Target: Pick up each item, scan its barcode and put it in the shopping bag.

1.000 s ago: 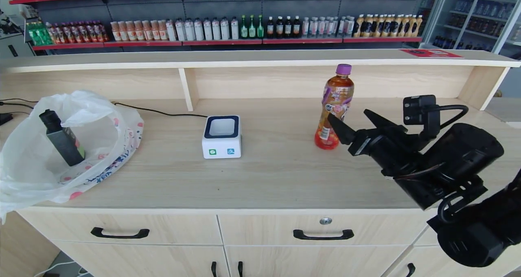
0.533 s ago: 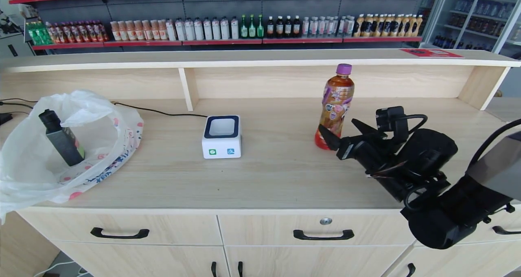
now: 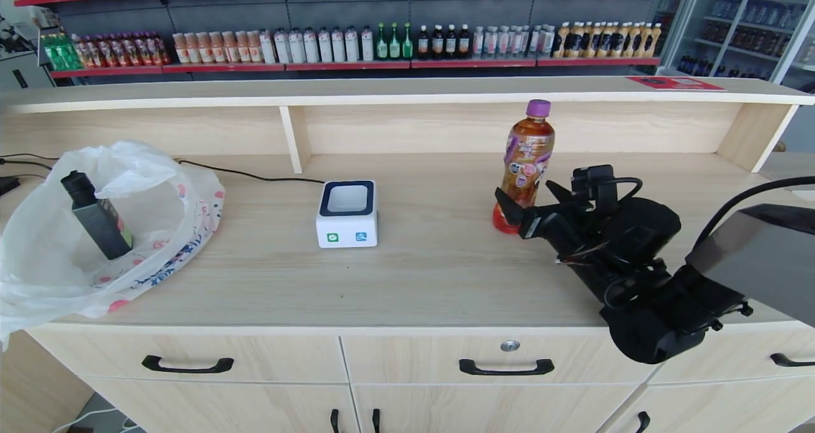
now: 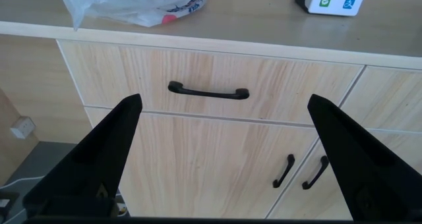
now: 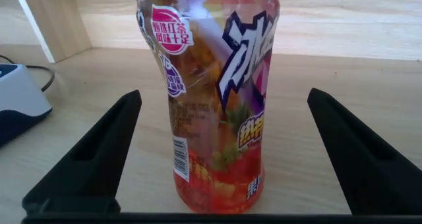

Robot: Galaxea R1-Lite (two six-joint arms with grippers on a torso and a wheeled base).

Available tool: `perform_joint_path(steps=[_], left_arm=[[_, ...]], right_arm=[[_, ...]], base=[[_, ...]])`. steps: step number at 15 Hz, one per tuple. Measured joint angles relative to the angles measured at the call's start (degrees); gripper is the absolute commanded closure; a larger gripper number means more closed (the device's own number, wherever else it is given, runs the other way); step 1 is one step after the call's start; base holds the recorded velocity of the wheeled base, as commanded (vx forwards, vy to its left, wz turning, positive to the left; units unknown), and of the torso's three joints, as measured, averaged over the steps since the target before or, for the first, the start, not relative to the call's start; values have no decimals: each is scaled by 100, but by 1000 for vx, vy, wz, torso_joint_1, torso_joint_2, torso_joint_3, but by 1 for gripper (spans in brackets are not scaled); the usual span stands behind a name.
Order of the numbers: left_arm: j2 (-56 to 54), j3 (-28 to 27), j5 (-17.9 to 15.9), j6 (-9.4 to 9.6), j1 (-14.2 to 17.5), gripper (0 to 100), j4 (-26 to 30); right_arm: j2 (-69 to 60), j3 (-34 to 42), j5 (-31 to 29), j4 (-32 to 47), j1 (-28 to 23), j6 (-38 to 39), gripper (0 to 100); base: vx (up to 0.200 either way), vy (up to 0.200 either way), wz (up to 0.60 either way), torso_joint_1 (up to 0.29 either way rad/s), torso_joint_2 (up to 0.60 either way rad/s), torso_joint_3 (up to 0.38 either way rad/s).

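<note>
On the bench [image 3: 433, 274] stand one upright orange tea bottle [image 3: 526, 159], its base between the spread-apart fingers of the right end effector [image 3: 526, 192], one white scanner [image 3: 347, 213], and one shopping bag [image 3: 181, 188] holding one dark bottle [image 3: 95, 215], while the left end effector [image 4: 224, 102] hangs spread apart before the drawers [image 4: 217, 69].

Brightly, evenly lit, perhaps from overhead. Soft shadows on the pale wooden counter top [image 3: 433, 280], mild glare on the clear plastic purple-capped bottle [image 3: 526, 159].
</note>
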State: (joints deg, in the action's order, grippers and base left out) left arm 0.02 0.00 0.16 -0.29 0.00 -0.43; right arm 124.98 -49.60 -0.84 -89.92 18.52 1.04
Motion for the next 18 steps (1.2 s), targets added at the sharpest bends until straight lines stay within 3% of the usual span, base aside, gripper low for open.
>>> perform_joint_path(steps=[7, 11, 18], left_arm=[[0, 0, 0, -4, 0, 0, -6], [0, 0, 0, -6, 0, 0, -9], [0, 0, 0, -11, 0, 0, -9]], right_arm=[[374, -751, 66, 22, -99, 46, 0], [324, -1140, 79, 681, -91, 46, 0], [239, -1239, -68, 833, -79, 30, 0]], base=[[0, 0, 0, 0, 0, 0], [0, 0, 0, 0, 0, 0], [0, 0, 0, 0, 0, 0]])
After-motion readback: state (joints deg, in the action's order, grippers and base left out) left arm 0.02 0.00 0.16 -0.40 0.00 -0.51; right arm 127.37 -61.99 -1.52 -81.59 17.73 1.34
